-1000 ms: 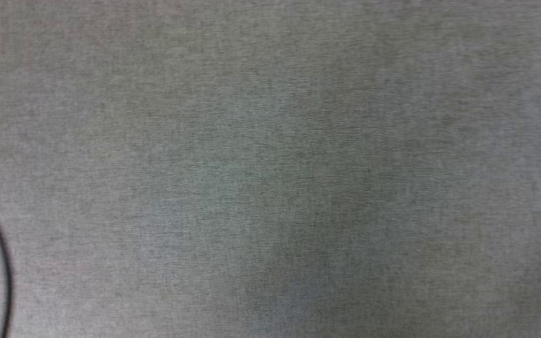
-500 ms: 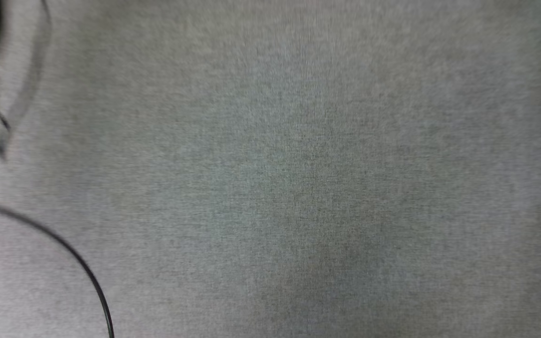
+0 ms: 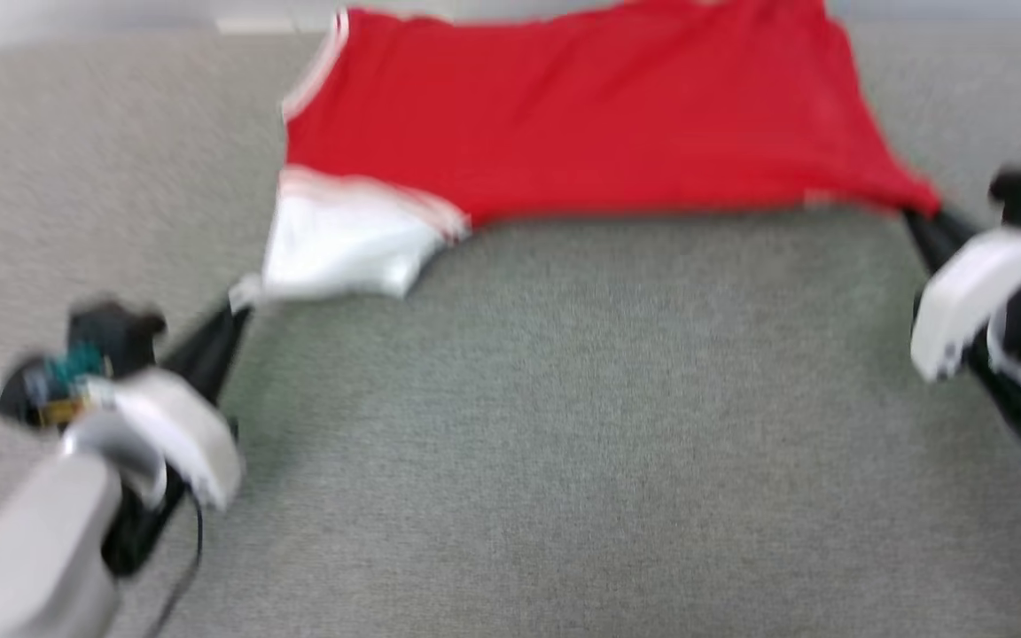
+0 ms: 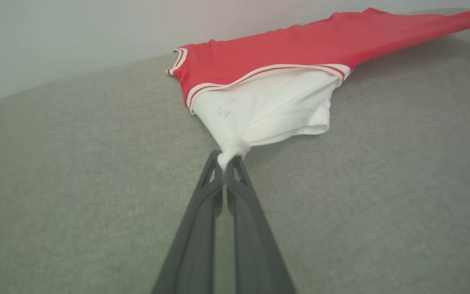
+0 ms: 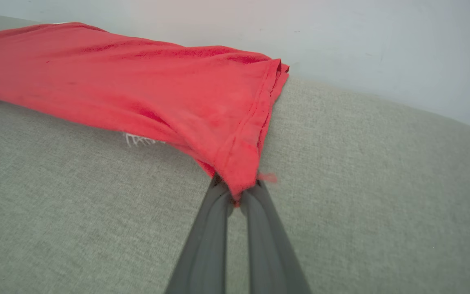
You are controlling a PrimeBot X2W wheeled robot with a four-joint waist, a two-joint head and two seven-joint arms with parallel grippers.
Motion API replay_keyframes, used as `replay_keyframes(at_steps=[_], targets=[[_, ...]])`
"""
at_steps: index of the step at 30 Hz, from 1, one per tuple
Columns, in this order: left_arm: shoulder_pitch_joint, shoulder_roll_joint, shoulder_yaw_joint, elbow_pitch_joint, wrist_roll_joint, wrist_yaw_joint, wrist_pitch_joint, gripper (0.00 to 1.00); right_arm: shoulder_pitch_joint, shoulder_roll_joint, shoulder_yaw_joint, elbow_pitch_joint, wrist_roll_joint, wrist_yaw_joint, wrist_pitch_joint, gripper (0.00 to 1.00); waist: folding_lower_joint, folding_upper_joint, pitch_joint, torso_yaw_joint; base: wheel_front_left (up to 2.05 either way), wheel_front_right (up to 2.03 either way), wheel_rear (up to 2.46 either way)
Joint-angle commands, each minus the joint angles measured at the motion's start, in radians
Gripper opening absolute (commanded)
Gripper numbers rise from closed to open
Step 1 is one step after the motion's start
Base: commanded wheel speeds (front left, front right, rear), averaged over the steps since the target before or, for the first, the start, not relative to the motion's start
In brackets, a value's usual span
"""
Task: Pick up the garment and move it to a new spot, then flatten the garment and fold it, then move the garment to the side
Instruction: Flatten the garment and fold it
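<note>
Head view, blurred. Left arm enters from 8 o'clock, pale forearm low, wrist raised, and the left gripper (image 3: 240,306) has its long dark fingers aimed toward 1 o'clock. Right arm enters from 3 o'clock, and the right gripper (image 3: 914,217) has its fingers aimed toward 11 o'clock. Both grippers are pinched fully together on cloth. The left one nips the bunched tip of the white sleeve (image 3: 342,244), and the right one nips a corner of the red body at the hem (image 5: 255,118). The garment (image 3: 581,115) lies at 12 o'clock on the grey fabric surface (image 3: 564,443), pulled taut between the two grips. Its long axis runs 9 to 3 o'clock, with the sleeve end toward 9 and the hem end toward 3. The near red edge runs nearly straight between the grippers. The left wrist view is sharp where the head view is not. It shows the red-and-white striped trim (image 4: 202,87) along the sleeve seam, faint specks on the white cloth, the sleeve gathered into a knot-like twist at the fingertips, and a pale wall (image 4: 76,41) beyond the surface. The right wrist view adds the stitched double fold of the hem, a loose red thread beside the fingertips, and a small white mark under the red edge, too small to identify.
</note>
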Motion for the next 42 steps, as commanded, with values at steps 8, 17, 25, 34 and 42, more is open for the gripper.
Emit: replay_keyframes(at_steps=[8,17,25,34,42], targets=[[0.309,0.091,-0.014,-0.232,-0.092,0.068,0.103,0.00,0.239,-0.068,-0.003,-0.069,0.123,-0.002,0.054,0.00,0.0002,0.0000,-0.165,0.028,0.00,0.00,0.00],[0.558,0.158,-0.042,-0.465,-0.186,0.135,0.203,0.00,0.499,-0.104,-0.053,-0.189,0.234,-0.002,0.172,0.00,0.0002,0.0000,-0.256,0.012,0.00,0.00,0.00],[0.704,0.164,-0.068,-0.551,-0.265,0.172,0.234,0.00,0.701,-0.121,-0.123,-0.334,0.286,-0.001,0.271,0.00,0.0002,0.0000,-0.303,-0.013,0.00,0.00,0.00],[0.705,0.162,-0.015,-0.620,-0.272,0.200,0.169,0.00,0.812,-0.075,-0.264,-0.498,0.248,-0.001,0.332,0.00,0.0002,0.0000,-0.259,-0.025,0.00,0.00,0.00],[0.583,0.171,0.045,-0.648,-0.251,0.187,0.145,0.00,0.771,-0.044,-0.347,-0.634,0.203,-0.001,0.404,0.00,0.0002,0.0000,-0.178,-0.015,0.00,0.00,0.00]])
